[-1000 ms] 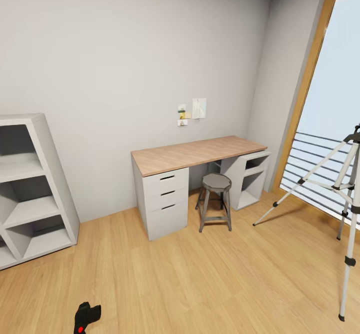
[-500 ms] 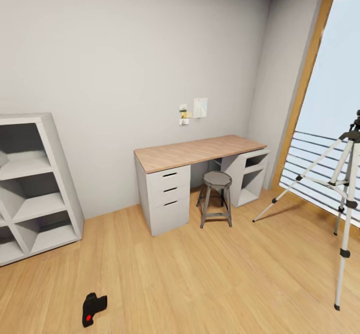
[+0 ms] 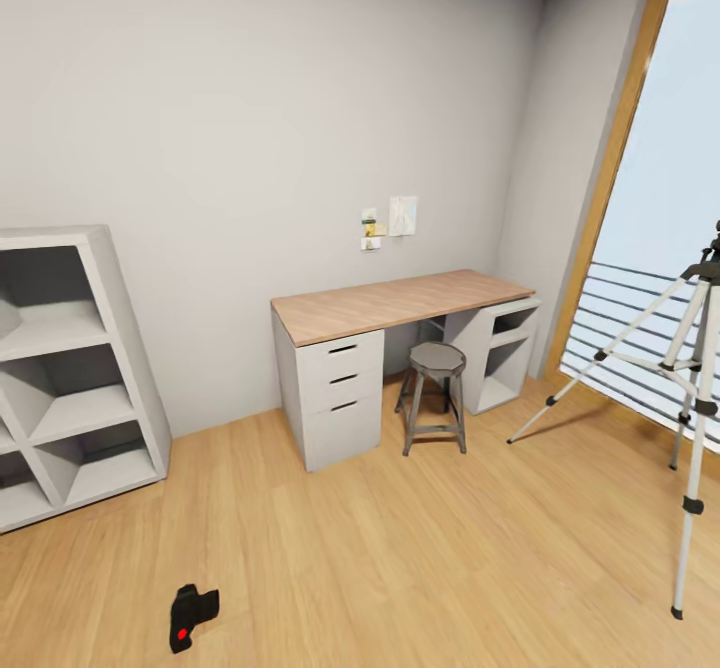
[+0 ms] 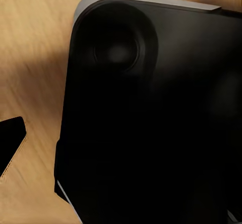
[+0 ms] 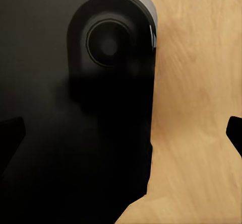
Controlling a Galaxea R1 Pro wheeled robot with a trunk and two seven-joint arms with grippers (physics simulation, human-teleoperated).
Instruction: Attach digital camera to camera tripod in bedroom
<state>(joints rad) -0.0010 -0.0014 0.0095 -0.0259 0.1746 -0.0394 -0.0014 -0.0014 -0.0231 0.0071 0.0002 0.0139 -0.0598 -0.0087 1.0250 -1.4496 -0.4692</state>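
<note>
Low on the wood floor (image 3: 420, 568) lies the digital camera (image 3: 191, 615), small, likely light, rigid and fragile; gripping its body sides seems safest. Well apart stands the camera tripod (image 3: 697, 388), by the window. Neither gripper's finger opening can be judged.

Floor (image 3: 450, 558): light wood boards, running towards the back wall.

Standing or lying directly on it:
- Camera (image 3: 191, 616), small, black, red button facing up; lies near the front left, well apart from everything else.
- Tripod (image 3: 690, 388), silver legs with black feet, at the right edge by the window; legs spread.
- Desk (image 3: 400, 305), wood top on white drawer unit and open side unit, against the back wall.
- Stool (image 3: 436, 396), grey, octagonal seat, just in front of the desk's knee gap.
- Shelf unit (image 3: 70, 368), grey, open compartments, against the wall at left.
</note>
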